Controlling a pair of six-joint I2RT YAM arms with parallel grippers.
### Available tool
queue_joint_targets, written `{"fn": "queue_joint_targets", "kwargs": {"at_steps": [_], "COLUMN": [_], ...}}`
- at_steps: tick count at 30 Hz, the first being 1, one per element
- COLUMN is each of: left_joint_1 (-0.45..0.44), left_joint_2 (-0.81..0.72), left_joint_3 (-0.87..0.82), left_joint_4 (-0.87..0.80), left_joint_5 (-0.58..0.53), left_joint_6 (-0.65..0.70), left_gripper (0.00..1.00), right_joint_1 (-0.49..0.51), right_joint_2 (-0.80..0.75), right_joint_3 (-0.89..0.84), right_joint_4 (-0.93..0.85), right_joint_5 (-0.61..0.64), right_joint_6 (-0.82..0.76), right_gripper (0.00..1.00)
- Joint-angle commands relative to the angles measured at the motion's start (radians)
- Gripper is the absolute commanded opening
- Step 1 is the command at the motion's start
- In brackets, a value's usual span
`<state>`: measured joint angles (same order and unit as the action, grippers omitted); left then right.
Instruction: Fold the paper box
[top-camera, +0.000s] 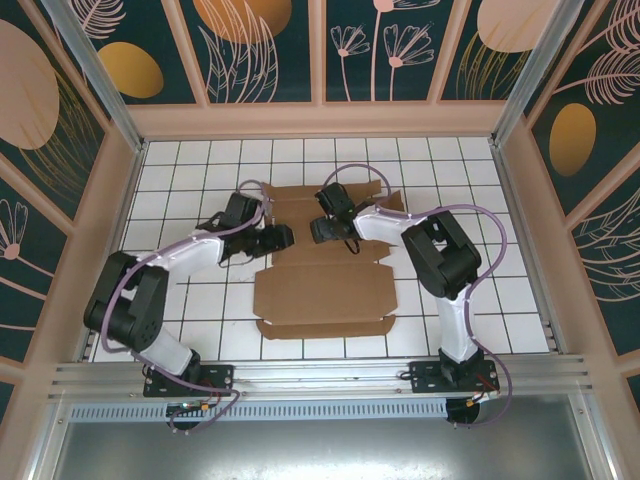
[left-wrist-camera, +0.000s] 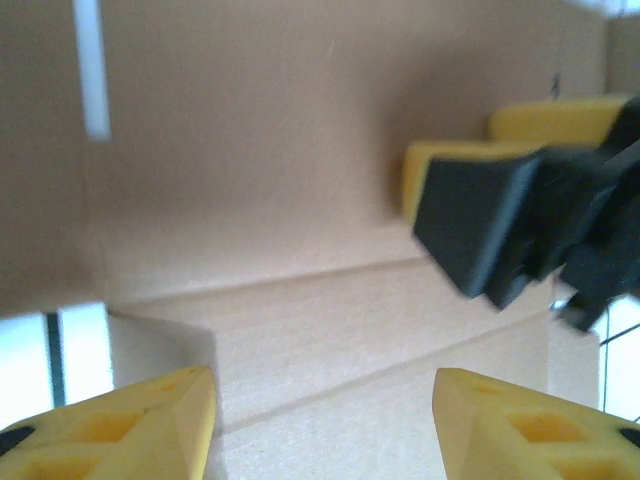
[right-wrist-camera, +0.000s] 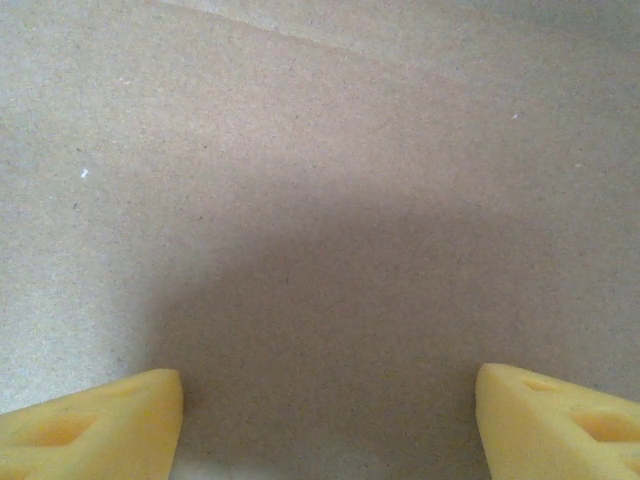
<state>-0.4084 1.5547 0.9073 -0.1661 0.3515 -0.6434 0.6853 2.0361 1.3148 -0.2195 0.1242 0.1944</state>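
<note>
The paper box (top-camera: 325, 290) is not a box yet. It is a flat brown sheet lying on the white tiled desk (top-camera: 200, 170), with its far half right under both sets of fingers and its near half stretching back toward the arm bases. The left fingers (top-camera: 280, 238) are spread apart with nothing between them, and fold lines in the cardboard run just ahead of them. The right fingers (top-camera: 322, 232) are spread wide too, holding nothing, with their tips very close above plain cardboard; I cannot tell if they touch it. I think a few things could go wrong here. The two sets of fingers face each other and sit just beside one another, so they could bump if both move in. The sheet is loose on smooth tiles, so a push from one side might slide or turn it instead of bending a flap. A flap that is let go too soon could flop back flat. The left arm is bent out to its side and reaches across to the middle. The right arm has its elbow up high and its wrist turned toward the left fingers.
</note>
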Motion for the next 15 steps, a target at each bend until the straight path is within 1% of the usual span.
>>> {"fn": "queue_joint_targets", "kwargs": {"at_steps": [1,2,3,4,5,6,7,8,10,11,12,13,14,15], "left_joint_1": [0.003,-0.009,-0.028,-0.046,-0.058,-0.070,-0.078,-0.084,-0.107,-0.120,-0.136,-0.150,-0.158,-0.164], "left_joint_2": [-0.094,-0.104,-0.109,-0.109,-0.103,-0.094,-0.079,-0.070,-0.037,-0.017,0.007,0.034,0.058,0.085], "left_joint_3": [0.165,0.201,0.237,0.262,0.269,0.265,0.243,0.217,0.150,0.131,0.114,0.102,0.098,0.099], "left_joint_4": [-0.126,-0.156,-0.185,-0.205,-0.207,-0.194,-0.166,-0.133,-0.055,-0.034,-0.015,0.003,0.005,0.005], "left_joint_5": [-0.083,-0.103,-0.122,-0.133,-0.124,-0.097,-0.070,-0.052,-0.034,-0.028,-0.029,-0.032,-0.041,-0.049], "left_joint_6": [0.087,0.102,0.120,0.124,0.116,0.100,0.075,0.049,-0.001,-0.011,-0.021,-0.026,-0.027,-0.027], "left_gripper": [0.59,0.58,0.57,0.52,0.46,0.36,0.27,0.20,0.05,0.00,0.00,0.00,0.00,0.00], "right_joint_1": [0.007,0.004,-0.003,-0.014,-0.030,-0.052,-0.079,-0.103,-0.133,-0.147,-0.168,-0.174,-0.175,-0.176], "right_joint_2": [-0.067,-0.105,-0.146,-0.177,-0.202,-0.226,-0.241,-0.246,-0.238,-0.230,-0.216,-0.197,-0.178,-0.153], "right_joint_3": [-0.069,-0.087,-0.101,-0.109,-0.119,-0.136,-0.152,-0.159,-0.154,-0.148,-0.141,-0.123,-0.105,-0.087], "right_joint_4": [-0.111,-0.091,-0.075,-0.061,-0.045,-0.017,0.011,0.029,0.042,0.047,0.052,0.047,0.038,0.034], "right_joint_5": [-0.104,-0.104,-0.135,-0.146,-0.157,-0.178,-0.204,-0.223,-0.259,-0.273,-0.285,-0.292,-0.292,-0.279], "right_joint_6": [0.061,0.075,0.088,0.101,0.113,0.126,0.138,0.147,0.146,0.141,0.132,0.120,0.108,0.101], "right_gripper": [0.76,0.76,0.76,0.75,0.74,0.71,0.66,0.60,0.40,0.33,0.28,0.21,0.12,0.00]}}
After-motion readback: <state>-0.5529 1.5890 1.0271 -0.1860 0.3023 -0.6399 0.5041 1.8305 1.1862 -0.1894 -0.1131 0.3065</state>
